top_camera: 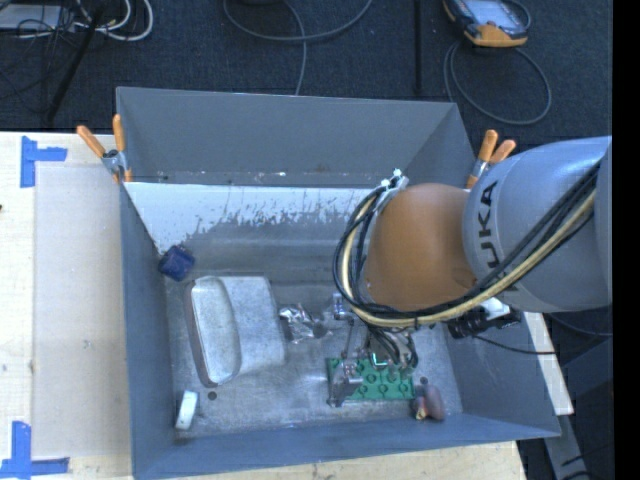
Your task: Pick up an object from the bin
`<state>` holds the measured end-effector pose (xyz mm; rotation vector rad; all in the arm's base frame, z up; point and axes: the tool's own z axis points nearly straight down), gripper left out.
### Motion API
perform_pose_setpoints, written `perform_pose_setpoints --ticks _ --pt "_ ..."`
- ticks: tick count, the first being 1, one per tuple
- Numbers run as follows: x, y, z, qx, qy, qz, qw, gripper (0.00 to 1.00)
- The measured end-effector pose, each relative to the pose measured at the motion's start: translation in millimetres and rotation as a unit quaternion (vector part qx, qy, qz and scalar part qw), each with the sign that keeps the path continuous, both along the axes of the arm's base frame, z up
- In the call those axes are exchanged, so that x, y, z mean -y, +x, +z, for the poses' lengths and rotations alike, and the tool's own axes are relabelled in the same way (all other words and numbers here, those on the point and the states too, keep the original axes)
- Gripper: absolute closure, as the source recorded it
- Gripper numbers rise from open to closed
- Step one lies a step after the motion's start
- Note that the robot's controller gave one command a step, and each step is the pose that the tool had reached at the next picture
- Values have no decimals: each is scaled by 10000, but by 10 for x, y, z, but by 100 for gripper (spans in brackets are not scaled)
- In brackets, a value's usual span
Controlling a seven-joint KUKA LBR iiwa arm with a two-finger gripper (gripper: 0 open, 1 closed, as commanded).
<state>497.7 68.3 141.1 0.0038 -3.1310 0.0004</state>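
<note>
Green studded plate (pixel 385 383) is seen at lower right of bin (pixel 300 143), w/ tool (pixel 378 356) lowered right at its rear edge; whether tool is apart or together can't be told. Small brown piece (pixel 431 404) is lodged just beside plate. Crumpled silver item (pixel 297 320) lies near centre; grey oblong pad (pixel 228 330), blue cube (pixel 178 261) & white scrap (pixel 187 409) are spread at left.

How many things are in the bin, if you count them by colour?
Blue: 1, small block
Silver-grey: 2, big flat pouch and small shiny piece
Green: 1, flat piece under the hand
White: 1, little piece
Brown: 1, small lump
Total: 6
</note>
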Motion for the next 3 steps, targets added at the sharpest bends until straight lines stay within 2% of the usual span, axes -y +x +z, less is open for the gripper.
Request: perform_pose_setpoints --ticks 1,2,3 --pt "996 237 -669 41 44 1914 9815 0" --pt "1027 205 -662 -54 30 1911 9816 100" --pt "1057 -45 986 83 5 2359 9717 100"
